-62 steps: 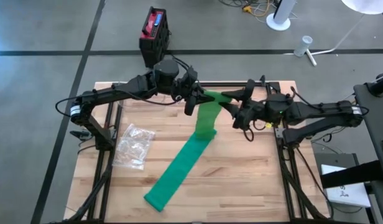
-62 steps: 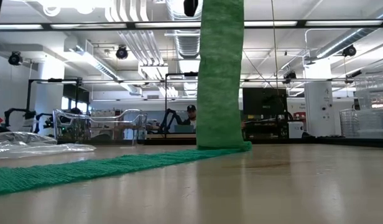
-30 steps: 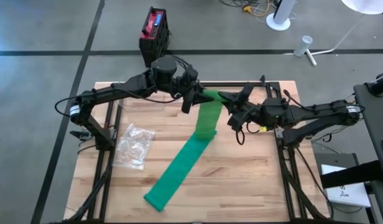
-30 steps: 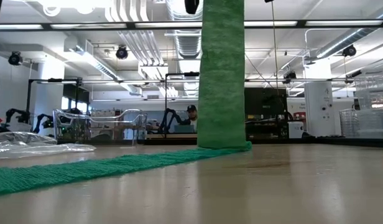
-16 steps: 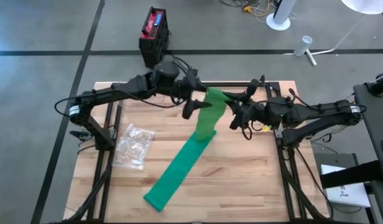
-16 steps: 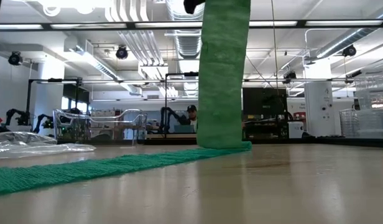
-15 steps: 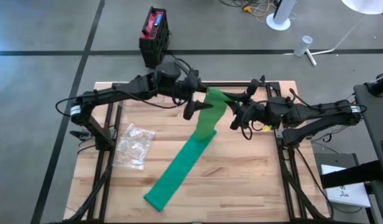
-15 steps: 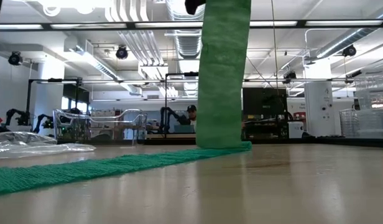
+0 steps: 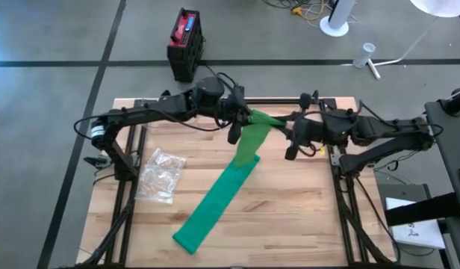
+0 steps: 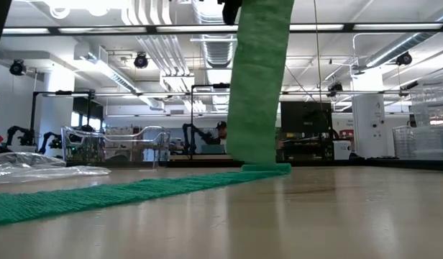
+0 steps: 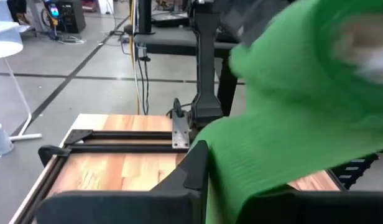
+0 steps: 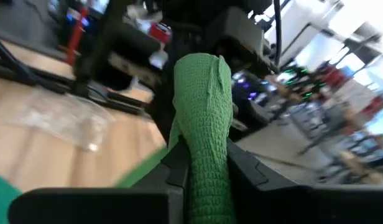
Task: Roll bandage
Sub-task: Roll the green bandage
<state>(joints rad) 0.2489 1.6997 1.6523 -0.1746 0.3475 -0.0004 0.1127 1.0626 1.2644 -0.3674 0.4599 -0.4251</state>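
Note:
A long green bandage (image 9: 245, 147) is held up by its upper end between my two grippers above the far middle of the table. From there it hangs down, as the low view (image 10: 256, 86) shows. Its remaining length (image 9: 207, 209) lies flat on the wood, running toward the near left. My left gripper (image 9: 236, 127) is at the upper end from the left. My right gripper (image 9: 290, 138) is at it from the right. Both are shut on the bandage. My left gripper holds the bandage's raised upper part (image 11: 229, 162), coming level from the table's left. The green cloth covers the place of contact, and only one finger (image 11: 193, 167) shows beside it. The strip hangs below, lifted clear at the hold. My right gripper pinches the bunched, rolled-up upper end of the bandage (image 12: 203, 146) between its two fingers, coming level from the table's right. The end sticks out beyond the fingertips (image 12: 178, 163). It is lifted clear of the table.
A crumpled clear plastic bag (image 9: 161, 175) lies on the table's left side and also shows in the low view (image 10: 42, 170). A red and black box (image 9: 185, 37) stands on the floor beyond the far edge. Bare wood (image 9: 305, 217) shows at the near right.
Both grippers have gone a little toward the table's right edge with the bandage's upper end. The hanging strip now leans to the right at its top, and its foot is drawn slightly up off the table. The part lying on the wood has stayed where it was.

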